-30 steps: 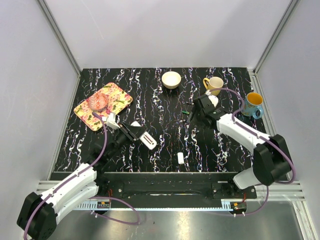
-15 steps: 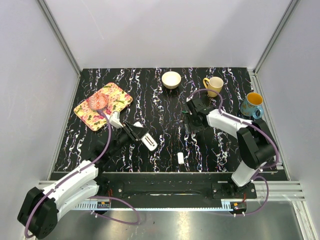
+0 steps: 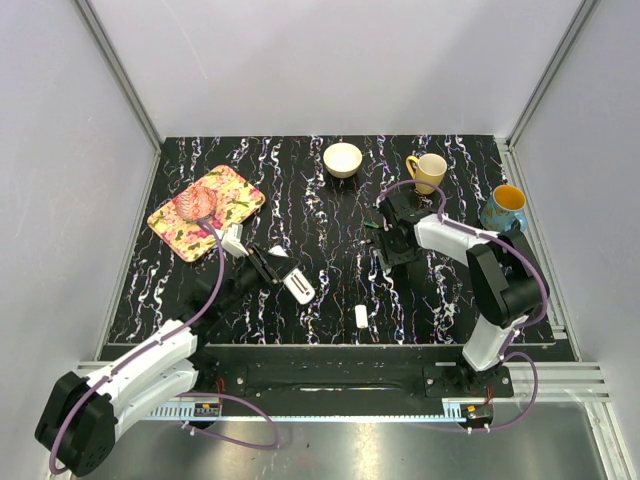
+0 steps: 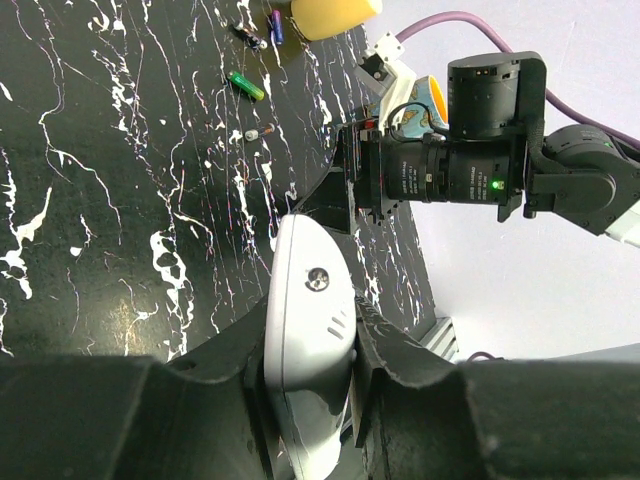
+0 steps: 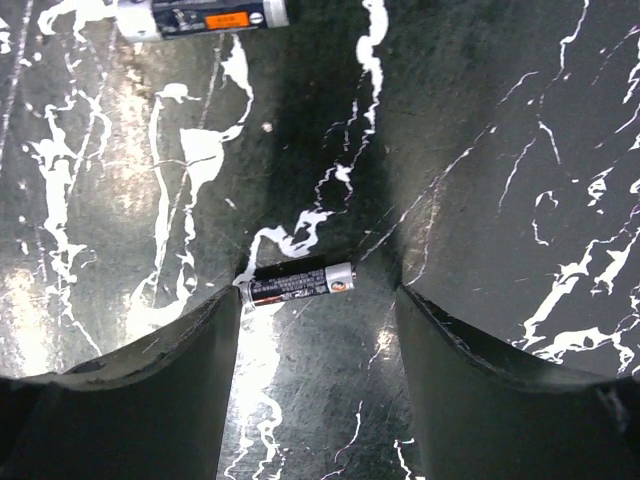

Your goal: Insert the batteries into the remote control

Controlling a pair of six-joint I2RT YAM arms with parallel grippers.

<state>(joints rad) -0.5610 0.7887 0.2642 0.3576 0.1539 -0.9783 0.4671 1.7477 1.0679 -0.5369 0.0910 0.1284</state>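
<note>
The left gripper point(image 4: 308, 350) is clamping the remote control point(image 4: 305, 290) left of centre on the table point(image 3: 300, 180), while the right gripper point(image 5: 318, 300), fingers point(image 5: 130, 400) apart, is straddling a battery point(image 5: 297, 283) lying flat there, and the floral tray point(image 3: 240, 200) at the far left is carrying a pink lump point(image 3: 197, 205).

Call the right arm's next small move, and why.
Probably close the right gripper on the battery: it lies on the table between the open fingers, lengthwise across the gap, so expect an end-to-end pinch. The left gripper is shut on the remote control, ready.
</note>
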